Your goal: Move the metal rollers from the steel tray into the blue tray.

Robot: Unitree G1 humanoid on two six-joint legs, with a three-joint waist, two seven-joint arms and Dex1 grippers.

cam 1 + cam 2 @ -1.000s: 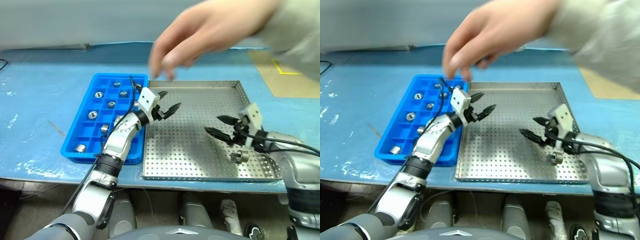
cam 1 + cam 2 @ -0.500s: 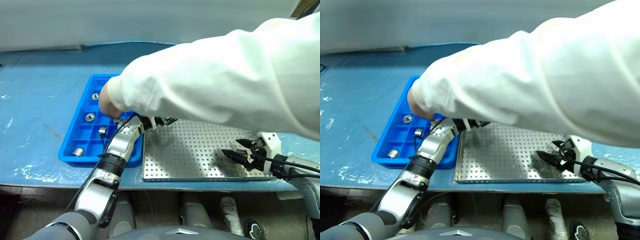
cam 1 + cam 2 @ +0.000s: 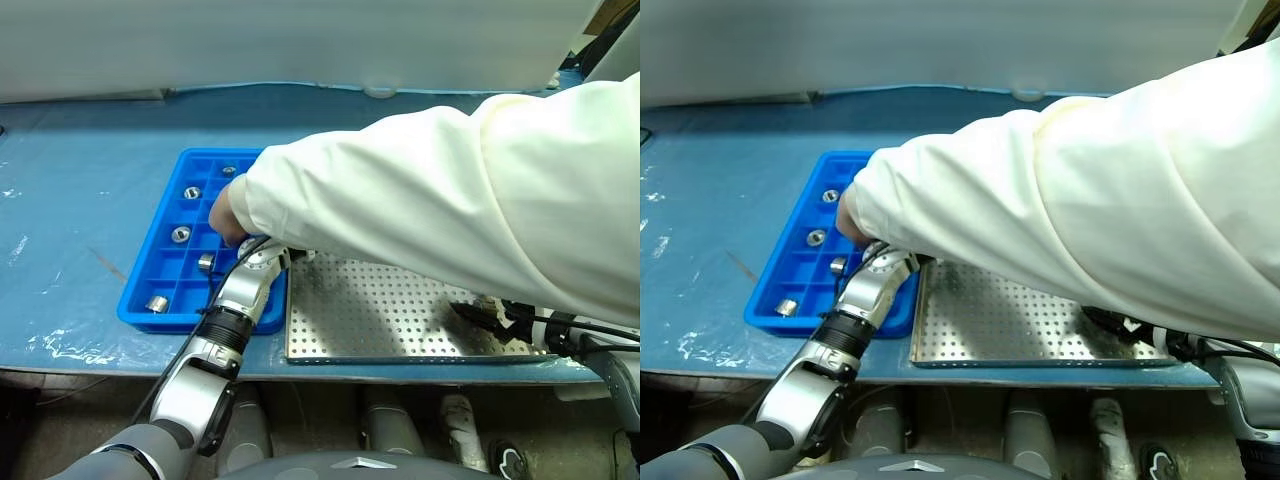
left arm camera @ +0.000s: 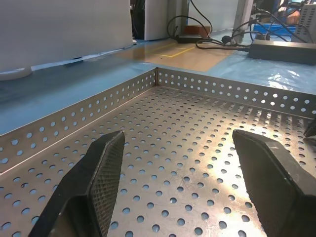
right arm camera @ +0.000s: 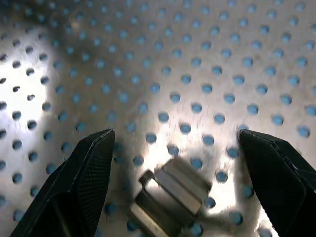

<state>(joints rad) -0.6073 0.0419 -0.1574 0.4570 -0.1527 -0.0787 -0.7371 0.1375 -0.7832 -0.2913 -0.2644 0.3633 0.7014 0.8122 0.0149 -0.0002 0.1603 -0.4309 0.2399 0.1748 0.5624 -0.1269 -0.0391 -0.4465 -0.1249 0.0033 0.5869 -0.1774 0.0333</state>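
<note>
At the counter's [image 3: 80,180] near edge, toward its right corner, the right gripper [image 5: 175,148] hangs over the steel tray [image 3: 400,310] with its two black fingers [image 5: 89,173] spread wide and nothing between them. In the right wrist view a metal roller [image 5: 170,190] lies on its side on the perforated floor, just below the gap between the fingers and apart from both. In the head views the fingertips of this gripper peek out from under a person's white sleeve [image 3: 450,200] near the tray's near right corner.

The left arm reaches forward across the near edge where the steel tray and the blue tray [image 3: 165,270] lie side by side. Its gripper [image 4: 177,148] is open and empty, the fingers [image 4: 101,177] pointing low over the steel tray's floor toward a far corner of its perforated rim.

The blue tray sits left of the steel tray, nearer the counter's left side. Metal rollers [image 3: 157,303] rest singly in several of its compartments, one in the near left cell, others further back.

The person's hand [image 3: 226,216] reaches down into the blue tray's right-hand compartments, just beyond the left wrist, with the sleeve stretching across the steel tray from the far right.
</note>
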